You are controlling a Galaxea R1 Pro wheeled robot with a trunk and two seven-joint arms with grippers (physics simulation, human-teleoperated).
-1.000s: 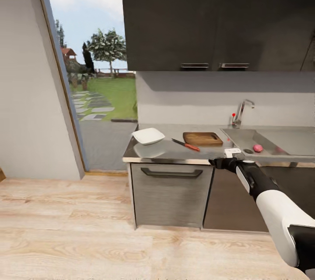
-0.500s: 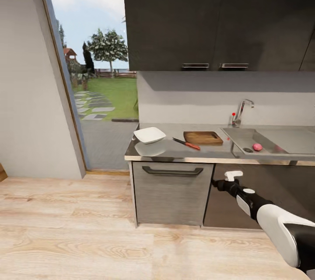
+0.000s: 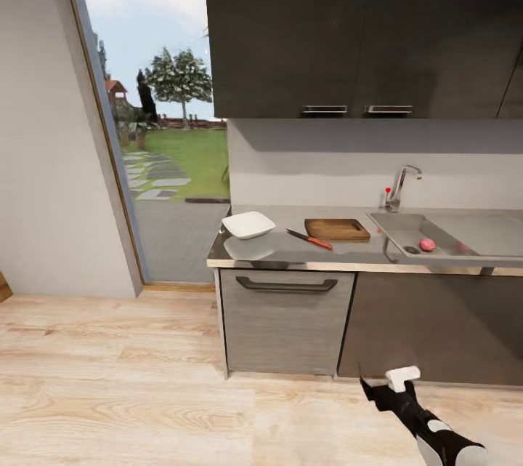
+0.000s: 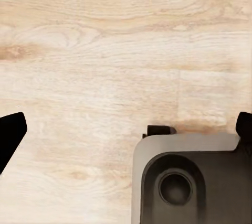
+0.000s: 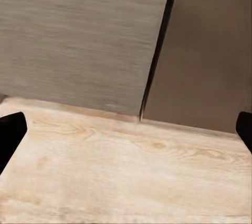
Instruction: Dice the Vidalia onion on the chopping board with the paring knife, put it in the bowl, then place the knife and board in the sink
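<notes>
The Vidalia onion (image 3: 427,245) was seen in the sink (image 3: 465,237) at the tabletop's (image 3: 290,254) right end, up and far from the right hand (image 3: 383,383), which was held low by the floor (image 3: 145,379), fingers spread and empty, arm extended forward. The left hand (image 4: 126,129) was also spread, aimed at floor. The right arm was judged nearer. Chopping board (image 3: 337,229), paring knife (image 3: 310,238) and bowl (image 3: 248,225) lay left of the sink.
</notes>
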